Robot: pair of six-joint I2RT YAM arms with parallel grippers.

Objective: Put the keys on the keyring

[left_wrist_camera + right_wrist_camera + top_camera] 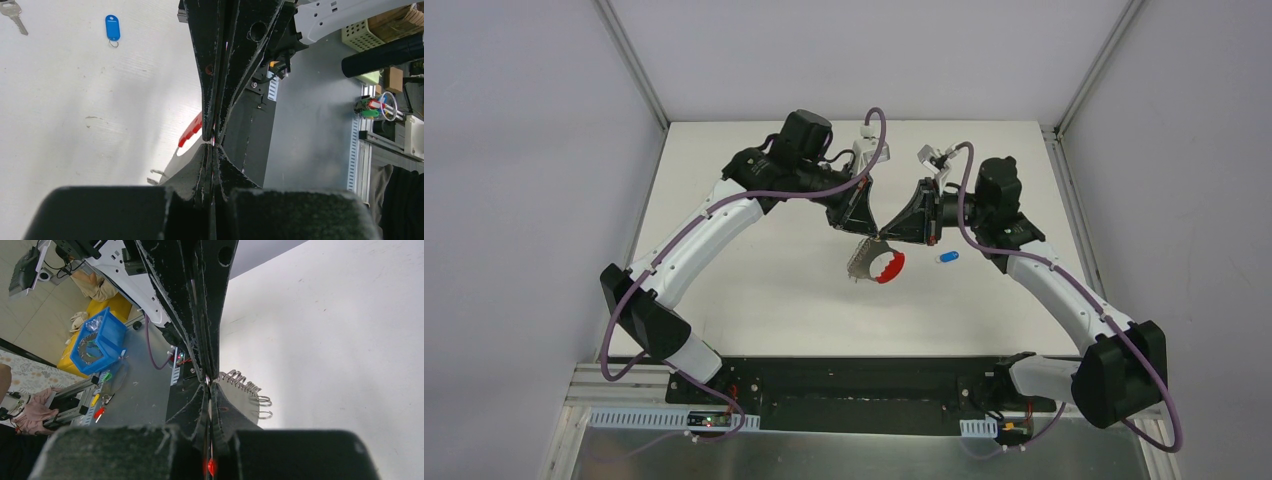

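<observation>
The left claw [871,232] is clenched, its tips pressed against those of the right claw [887,236], which is clenched too. The keyring [876,265] sits right at that meeting point, its metal rings [860,260] to the left and its red band [890,268] to the right. At least one claw pinches it. Right of it, apart, the blue key [947,257] tag lies on the table [754,290]. In the left wrist view the silver key [12,15] lies near the blue tag, not touching.
</observation>
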